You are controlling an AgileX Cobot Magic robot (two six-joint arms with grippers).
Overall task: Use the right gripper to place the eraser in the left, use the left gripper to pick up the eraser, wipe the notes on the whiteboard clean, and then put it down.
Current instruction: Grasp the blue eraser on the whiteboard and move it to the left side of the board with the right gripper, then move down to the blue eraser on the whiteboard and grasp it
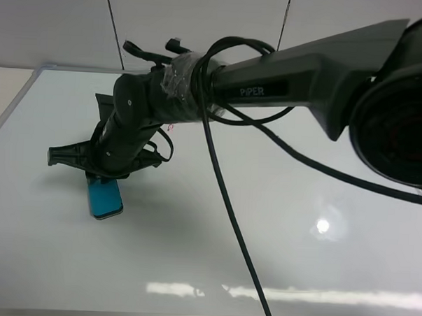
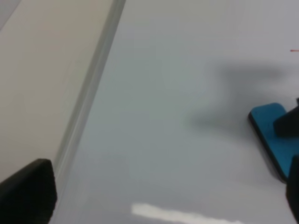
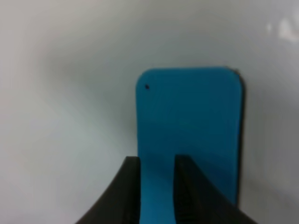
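Lying flat near the notes [image 1: 170, 127], the eraser [image 1: 105, 199] is judged light, stiff and smooth-topped, best taken across its long sides. Right fingers [image 3: 126, 196] are seen nearly together above it, whether gripping cannot be told; left fingers [image 2: 28, 191] are spread, released

- The right arm [image 1: 320, 65] has a dark grey angular shell with white "PIPER" lettering [image 1: 261, 92].
- Crinkled tape [image 1: 178, 76] wraps its wrist; black cables [image 1: 223, 193] loop off.
- The right gripper [image 3: 157, 161] is black.
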